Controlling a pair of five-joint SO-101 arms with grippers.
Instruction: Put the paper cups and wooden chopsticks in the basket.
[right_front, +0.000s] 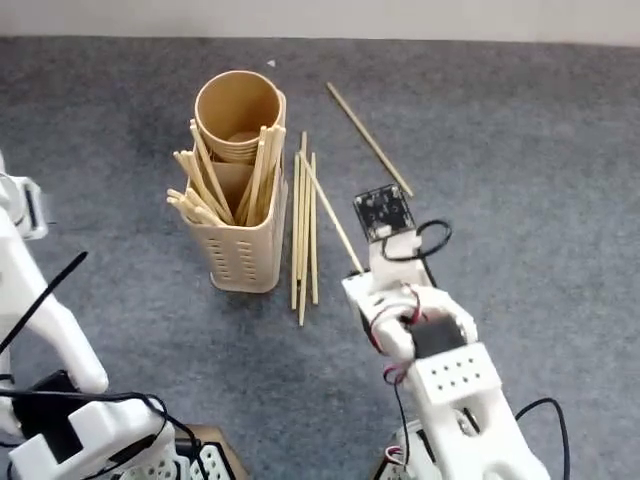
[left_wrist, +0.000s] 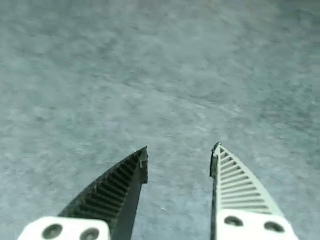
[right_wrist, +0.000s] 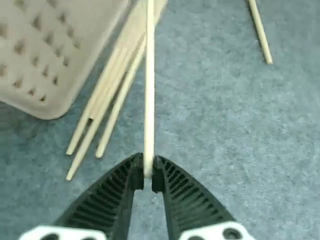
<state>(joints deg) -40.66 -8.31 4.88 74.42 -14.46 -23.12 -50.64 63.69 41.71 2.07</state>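
A beige slotted basket (right_front: 245, 245) stands on the grey carpet, holding stacked paper cups (right_front: 238, 112) and several wooden chopsticks (right_front: 205, 190). A few more chopsticks (right_front: 303, 235) lie beside its right wall. My right gripper (right_wrist: 147, 176) is shut on the end of one chopstick (right_wrist: 149, 85) that slants up over that loose bundle (right_wrist: 107, 107), next to the basket (right_wrist: 45, 50). In the high view that held chopstick (right_front: 330, 215) leads down to the right arm (right_front: 395, 290). Another single chopstick (right_front: 368, 138) lies farther off, also seen as chopstick (right_wrist: 259, 30). My left gripper (left_wrist: 179, 154) is open over bare carpet.
The left arm (right_front: 50, 330) stands at the near left edge, well away from the basket. Grey carpet (right_front: 520, 150) covers the whole table. Black cables (right_front: 40, 300) run along the arms near the front.
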